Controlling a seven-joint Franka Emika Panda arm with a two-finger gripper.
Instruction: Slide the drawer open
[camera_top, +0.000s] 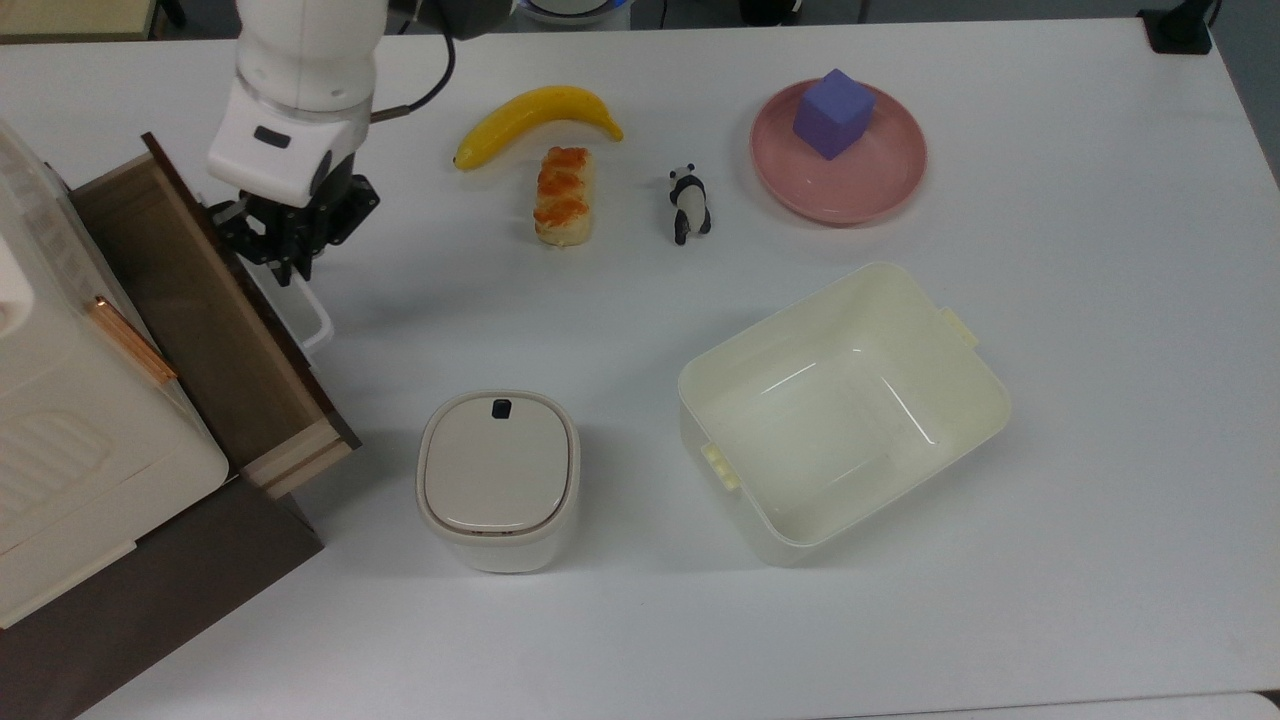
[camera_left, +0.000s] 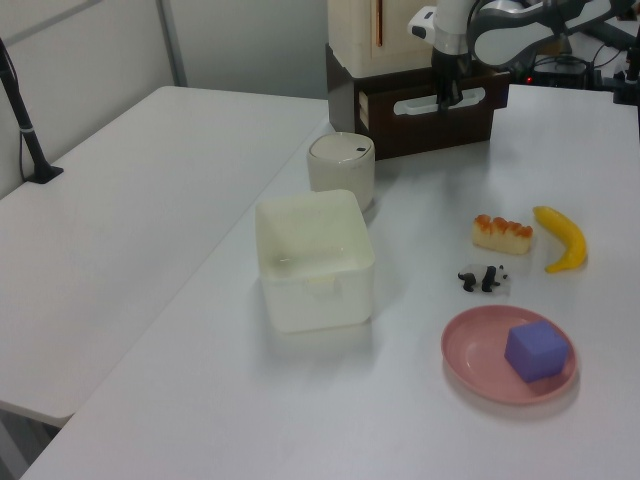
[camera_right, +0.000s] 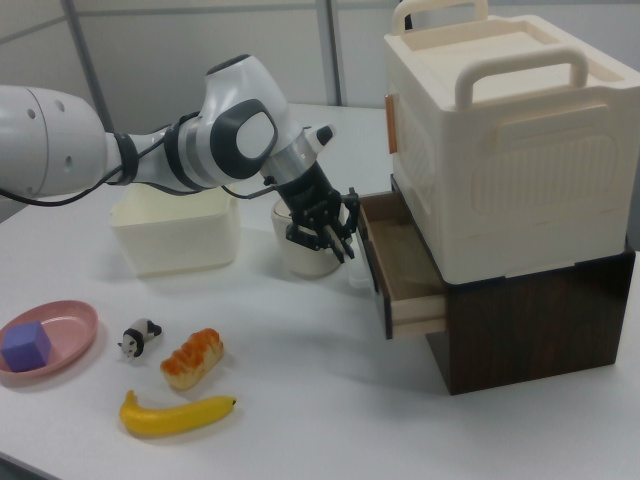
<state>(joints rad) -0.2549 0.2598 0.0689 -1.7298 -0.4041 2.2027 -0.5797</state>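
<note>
Just to the top view's left of the gripper (camera_top: 287, 268), the drawer (camera_top: 200, 310) stands pulled partway out from under the cream appliance (camera_top: 60, 400). Its fingers are clamped on the drawer's white loop handle (camera_top: 305, 315). Rightward lies a banana (camera_top: 535, 115).

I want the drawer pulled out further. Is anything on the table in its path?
Nothing visible blocks it. The gripper is at the drawer handle; the lidded container stands off to the side of the drawer's front.
</note>
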